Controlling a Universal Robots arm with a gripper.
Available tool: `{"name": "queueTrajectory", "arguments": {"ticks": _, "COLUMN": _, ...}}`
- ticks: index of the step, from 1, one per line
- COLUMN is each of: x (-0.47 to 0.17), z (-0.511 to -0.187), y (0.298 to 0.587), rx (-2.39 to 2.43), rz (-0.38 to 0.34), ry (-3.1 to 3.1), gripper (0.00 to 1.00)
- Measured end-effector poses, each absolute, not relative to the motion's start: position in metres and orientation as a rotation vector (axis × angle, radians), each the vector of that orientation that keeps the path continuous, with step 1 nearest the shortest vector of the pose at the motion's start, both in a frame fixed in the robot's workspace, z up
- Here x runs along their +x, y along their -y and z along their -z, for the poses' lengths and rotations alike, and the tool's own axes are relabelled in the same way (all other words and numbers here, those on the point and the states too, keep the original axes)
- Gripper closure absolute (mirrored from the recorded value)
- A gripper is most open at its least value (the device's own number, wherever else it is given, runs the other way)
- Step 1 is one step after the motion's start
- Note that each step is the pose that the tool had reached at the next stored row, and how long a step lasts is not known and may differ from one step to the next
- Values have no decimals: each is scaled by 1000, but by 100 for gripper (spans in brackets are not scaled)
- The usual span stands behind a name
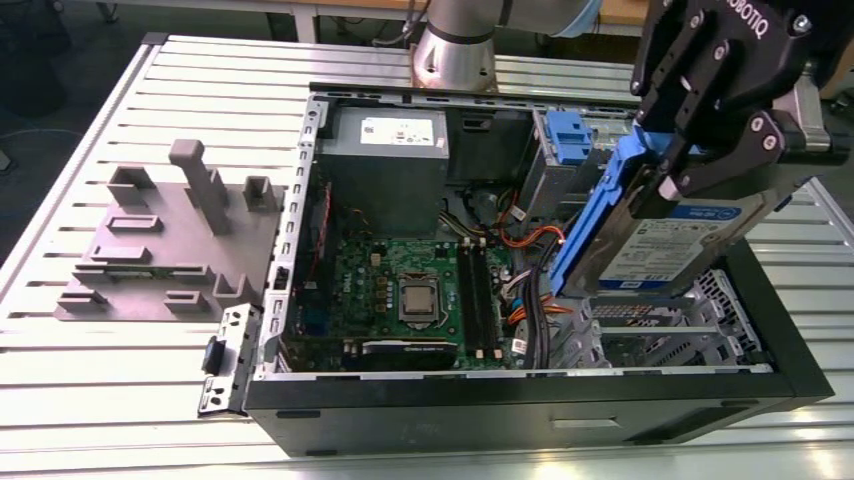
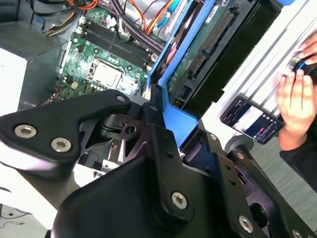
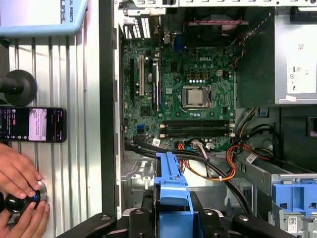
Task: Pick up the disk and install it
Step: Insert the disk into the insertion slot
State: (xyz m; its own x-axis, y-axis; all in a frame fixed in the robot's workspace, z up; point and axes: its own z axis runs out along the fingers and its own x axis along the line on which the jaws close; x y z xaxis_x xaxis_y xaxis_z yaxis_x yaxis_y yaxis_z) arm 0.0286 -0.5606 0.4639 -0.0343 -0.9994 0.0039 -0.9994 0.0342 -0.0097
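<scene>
The disk (image 1: 683, 243), a silver drive with a white-and-blue label in a blue bracket (image 1: 595, 215), hangs tilted over the metal drive cage (image 1: 667, 335) at the exterior view's right end of the open computer case (image 1: 534, 395). My gripper (image 1: 694, 185) is shut on its upper part, one black finger on each face. In the second wrist view the disk's (image 2: 198, 49) green circuit-board side and blue bracket (image 2: 171, 106) run away from my fingers (image 2: 154, 126). In the first wrist view the bracket's end (image 3: 172, 191) sticks out from my gripper (image 3: 171, 220) above the case floor.
Inside the case lie the motherboard (image 1: 400, 285), the grey power supply (image 1: 387, 150), orange and black cables (image 1: 534, 240) and another blue bracket (image 1: 567, 135). A grey fixture (image 1: 160, 240) stands on the slatted table. A person's hand (image 3: 20, 183) and a phone (image 3: 32, 124) are beside the case.
</scene>
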Motion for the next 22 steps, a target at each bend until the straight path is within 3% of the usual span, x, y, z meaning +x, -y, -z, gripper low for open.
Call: {"name": "queueTrajectory", "arguments": {"ticks": 22, "x": 67, "z": -447, "y": 568, "rx": -2181, "rz": 15, "ry": -2256, "gripper": 64}}
